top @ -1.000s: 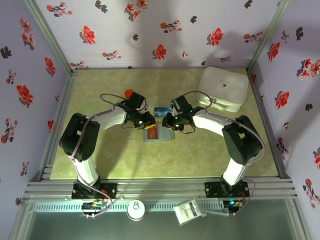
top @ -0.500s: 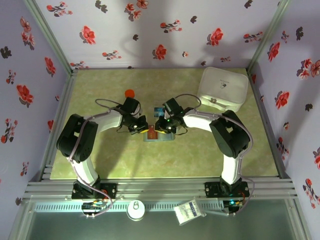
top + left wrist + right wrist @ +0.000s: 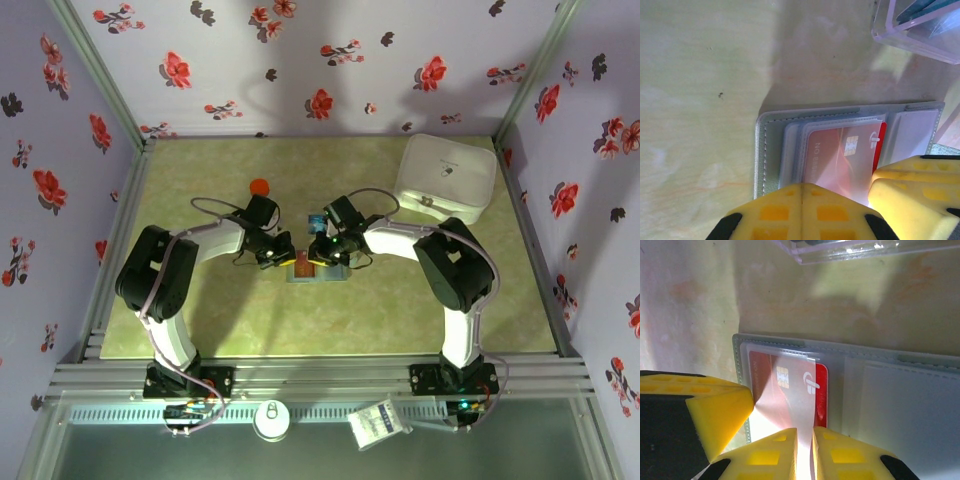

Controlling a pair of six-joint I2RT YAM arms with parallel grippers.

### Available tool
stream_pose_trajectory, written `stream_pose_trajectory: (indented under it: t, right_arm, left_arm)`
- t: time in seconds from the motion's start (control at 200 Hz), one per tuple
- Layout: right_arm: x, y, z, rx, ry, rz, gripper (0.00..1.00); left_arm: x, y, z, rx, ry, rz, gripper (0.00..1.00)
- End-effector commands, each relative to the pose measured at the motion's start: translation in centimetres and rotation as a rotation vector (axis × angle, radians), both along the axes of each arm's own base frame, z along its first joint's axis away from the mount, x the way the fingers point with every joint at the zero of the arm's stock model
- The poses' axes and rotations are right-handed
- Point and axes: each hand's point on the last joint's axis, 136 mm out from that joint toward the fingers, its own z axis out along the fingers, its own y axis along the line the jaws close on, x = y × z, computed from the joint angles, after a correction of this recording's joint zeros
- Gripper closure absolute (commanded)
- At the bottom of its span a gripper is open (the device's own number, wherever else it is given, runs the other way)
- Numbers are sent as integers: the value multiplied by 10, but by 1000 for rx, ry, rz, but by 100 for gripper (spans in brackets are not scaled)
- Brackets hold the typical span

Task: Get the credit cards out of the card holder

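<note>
1. Floral-papered walls [image 3: 300,60] enclose a pale green table [image 3: 200,310], where two robot arms meet at mid-table over a grey card holder [image 3: 771,150] lying open and flat.
2. A red card [image 3: 821,390] sits in the holder's clear sleeve, one corner poking out.
3. Left gripper [image 3: 802,196]: yellow fingers pressed tight together, tips at the holder's near edge, pinching it.
4. Right gripper [image 3: 805,440]: fingers drawn almost together at the red card's edge; whether they pinch it cannot be told.
5. A light blue card [image 3: 318,221] rests in a clear box [image 3: 920,35] just beyond the holder.
6. A white lidded container [image 3: 447,177] stands at far right.
</note>
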Motion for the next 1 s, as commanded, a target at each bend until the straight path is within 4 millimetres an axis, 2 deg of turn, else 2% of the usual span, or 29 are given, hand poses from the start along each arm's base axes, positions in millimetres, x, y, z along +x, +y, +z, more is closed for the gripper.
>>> stream_pose_trajectory:
  t: [0.0, 0.15, 0.335, 0.545, 0.76, 0.995]
  right_arm:
    - [1, 8, -2, 11, 12, 6, 82]
    - [-1, 5, -7, -9, 17, 9, 81]
    - [0, -12, -11, -112, -8, 7, 77]
    - [0, -12, -3, -104, -24, 15, 77]
    - [0, -11, 4, -92, -31, 14, 77]
    - [2, -13, 14, -85, -63, 5, 75]
  left_arm:
    - [-1, 9, -11, 46, 20, -7, 98]
    - [-1, 9, -11, 46, 21, -5, 98]
    - [0, 9, -8, 46, 16, -4, 98]
    - [1, 8, -3, 42, 7, -3, 98]
    - [7, 6, 13, 25, -21, 3, 98]
    - [4, -8, 28, 12, -36, -33, 98]
